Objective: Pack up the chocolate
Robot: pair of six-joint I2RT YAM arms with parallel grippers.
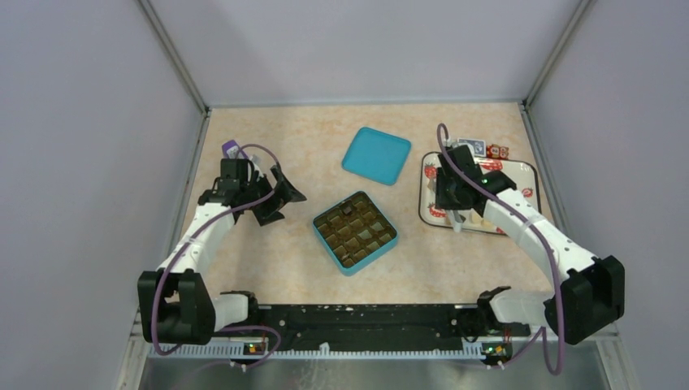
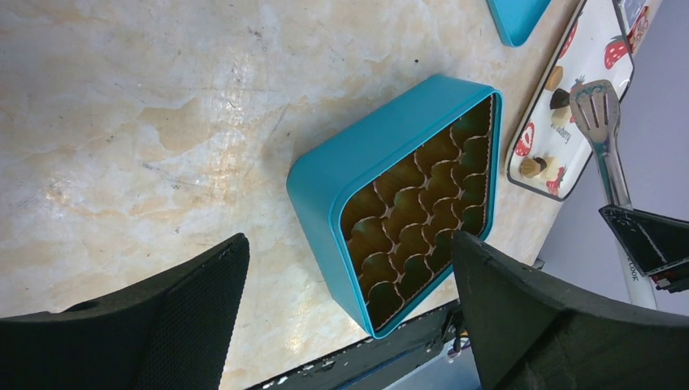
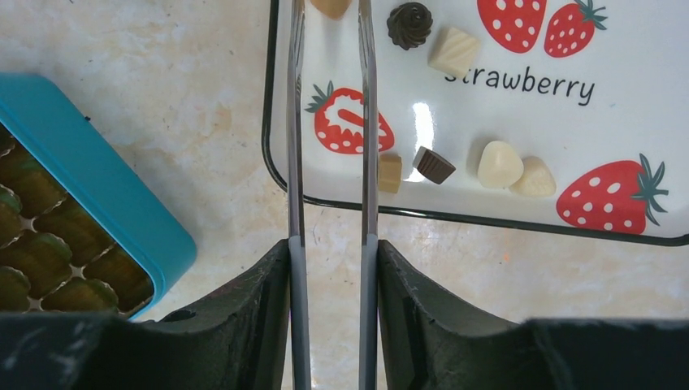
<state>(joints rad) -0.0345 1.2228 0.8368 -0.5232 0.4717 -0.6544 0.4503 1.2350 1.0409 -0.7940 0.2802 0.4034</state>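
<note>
Several chocolate pieces lie on the white strawberry tray point(image 3: 487, 106): a dark swirl point(image 3: 410, 24), a cream block point(image 3: 453, 50), a tan cube point(image 3: 390, 172), a dark brown piece point(image 3: 435, 165) and two cream ones point(image 3: 499, 164). My right gripper point(image 3: 329, 252) is partly open around metal tongs point(image 3: 367, 122), its fingers pressing both arms. The tongs reach over the tray with a gap between their arms, and a tan piece point(image 3: 331, 6) sits at their tips. The open teal box point(image 1: 355, 232) shows one dark piece point(image 1: 348, 210) in a far cell. My left gripper point(image 1: 276, 195) hangs open and empty, left of the box.
The teal lid point(image 1: 376, 154) lies behind the box. A small blue card point(image 1: 472, 146) and red wrapped bits point(image 1: 498, 151) sit at the tray's far edge. Grey walls close in the table on three sides.
</note>
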